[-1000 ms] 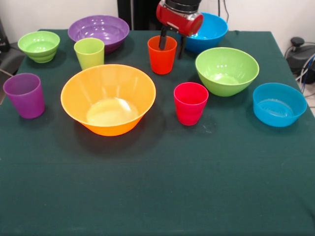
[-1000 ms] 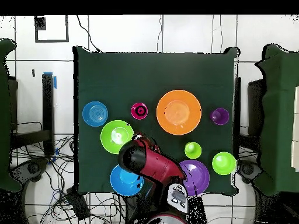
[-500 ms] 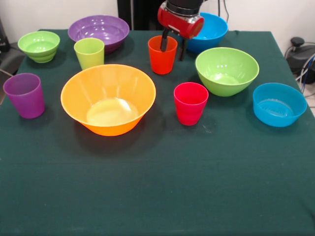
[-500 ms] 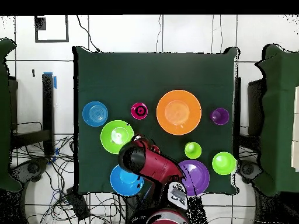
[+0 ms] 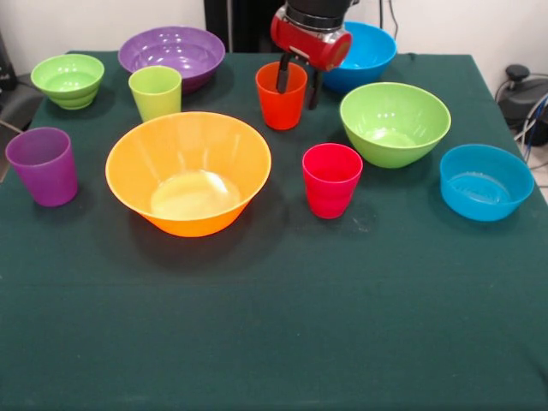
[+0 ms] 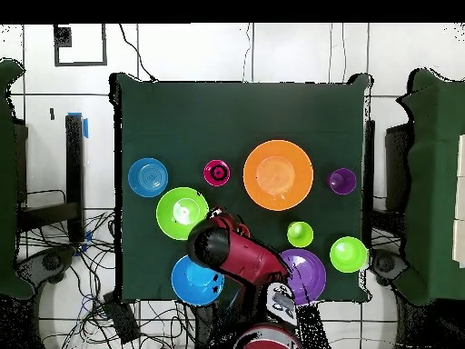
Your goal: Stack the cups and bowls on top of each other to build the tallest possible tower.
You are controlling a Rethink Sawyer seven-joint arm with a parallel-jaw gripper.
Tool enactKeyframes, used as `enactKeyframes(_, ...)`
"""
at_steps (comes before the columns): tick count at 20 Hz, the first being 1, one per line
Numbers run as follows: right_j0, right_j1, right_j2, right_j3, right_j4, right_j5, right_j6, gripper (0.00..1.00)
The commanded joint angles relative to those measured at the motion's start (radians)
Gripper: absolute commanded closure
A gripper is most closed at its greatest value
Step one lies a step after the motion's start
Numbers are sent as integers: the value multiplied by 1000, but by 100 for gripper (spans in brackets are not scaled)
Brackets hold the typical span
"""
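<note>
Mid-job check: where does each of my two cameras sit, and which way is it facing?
Front view: across the table, facing the robot; the gripper enters from above, one of its fingers inside the orange cup.
Overhead view: above the table, looking straight down; the red arm hides that cup.
Shared: the large orange-yellow bowl and the red-pink cup.
</note>
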Motion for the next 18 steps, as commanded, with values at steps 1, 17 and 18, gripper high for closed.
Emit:
enactKeyframes(1,-21,88,119,57,0,-31,196,0)
enactKeyframes(17,25,30,78,46,27,107,178,0)
enactKeyframes(18,30,25,76,47,28,111,180,0)
